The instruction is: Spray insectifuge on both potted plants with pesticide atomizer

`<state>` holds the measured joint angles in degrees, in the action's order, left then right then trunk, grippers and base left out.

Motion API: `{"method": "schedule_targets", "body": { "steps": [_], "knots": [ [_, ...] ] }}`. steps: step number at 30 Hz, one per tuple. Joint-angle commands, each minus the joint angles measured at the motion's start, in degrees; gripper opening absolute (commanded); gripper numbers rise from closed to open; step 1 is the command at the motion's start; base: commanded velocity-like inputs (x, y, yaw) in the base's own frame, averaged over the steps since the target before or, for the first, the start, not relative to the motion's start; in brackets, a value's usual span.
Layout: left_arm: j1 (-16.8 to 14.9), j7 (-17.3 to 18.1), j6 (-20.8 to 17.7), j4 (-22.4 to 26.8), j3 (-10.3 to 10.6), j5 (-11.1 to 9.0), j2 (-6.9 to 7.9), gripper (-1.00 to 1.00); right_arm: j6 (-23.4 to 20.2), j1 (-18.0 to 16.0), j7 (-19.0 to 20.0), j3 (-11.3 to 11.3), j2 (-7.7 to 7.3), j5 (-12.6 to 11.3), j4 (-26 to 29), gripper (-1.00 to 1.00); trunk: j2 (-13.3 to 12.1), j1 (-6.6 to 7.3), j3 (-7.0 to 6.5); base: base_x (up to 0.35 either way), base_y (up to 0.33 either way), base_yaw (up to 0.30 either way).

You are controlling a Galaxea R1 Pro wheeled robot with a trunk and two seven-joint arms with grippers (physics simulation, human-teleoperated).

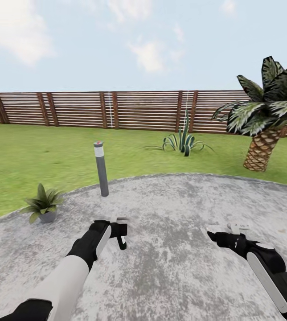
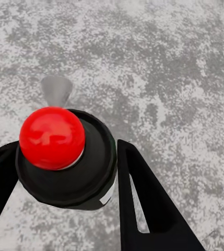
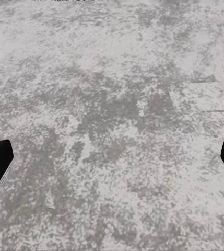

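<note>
The left hand [image 2: 65,172] clamps the pesticide atomizer [image 2: 65,157] around its dark body below the red cap: likely light, rigid, slippery. The right hand [image 3: 112,162] gapes wide, holding nothing.

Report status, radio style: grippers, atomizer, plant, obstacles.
Left gripper shut on pesticide atomizer, over the patio. Right gripper open, holding nothing. One potted plant front-left at patio edge; bollard lamp stands beside that route.

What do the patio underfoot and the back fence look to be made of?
The patio looks like rough concrete or stone: matt, mottled grey, one faint slab seam in the right wrist view. The fence looks like stained wood: brown horizontal slats between darker upright posts. Both are rendered textures, so take this as appearance only.
</note>
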<state>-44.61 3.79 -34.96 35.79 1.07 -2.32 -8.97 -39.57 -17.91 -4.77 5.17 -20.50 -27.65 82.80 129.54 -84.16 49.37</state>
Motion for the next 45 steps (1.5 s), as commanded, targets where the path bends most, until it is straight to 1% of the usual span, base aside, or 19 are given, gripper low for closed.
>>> {"method": "schedule_targets", "body": {
  "steps": [1,15,22,31,45],
  "knots": [
    [-0.04,-0.01,-0.28,0.03,0.08,-0.23,0.00,-1.00,-0.15,-0.02,-0.50,0.10,-0.06,-0.56,0.08,1.00,0.03,-0.02,0.06,0.314,-0.088,0.250],
    [-0.04,-0.01,-0.28,-0.01,0.08,-0.23,-0.08,-1.00,-0.12,-0.02,-0.55,0.14,-0.06,-0.52,0.02,1.00,0.03,-0.02,0.06,0.282,-0.088,0.243],
    [-0.04,-0.01,-0.28,0.00,0.08,-0.23,-0.41,-1.00,-0.07,-0.02,-0.59,0.22,-0.06,-0.47,-0.33,1.00,0.03,-0.02,0.06,0.260,-0.088,0.021],
    [-0.04,-0.01,-0.28,-0.01,0.08,-0.23,-0.44,-1.00,-0.15,-0.02,-0.50,0.02,-0.07,-0.56,-0.27,1.00,0.03,-0.02,0.06,0.248,-0.088,0.014],
    [-0.04,-0.01,-0.28,-0.01,0.08,-0.23,-0.44,-1.00,-0.15,-0.02,-0.50,0.02,-0.10,-0.56,-0.35,1.00,0.03,-0.02,0.06,0.216,-0.074,0.239]
  ]
}}
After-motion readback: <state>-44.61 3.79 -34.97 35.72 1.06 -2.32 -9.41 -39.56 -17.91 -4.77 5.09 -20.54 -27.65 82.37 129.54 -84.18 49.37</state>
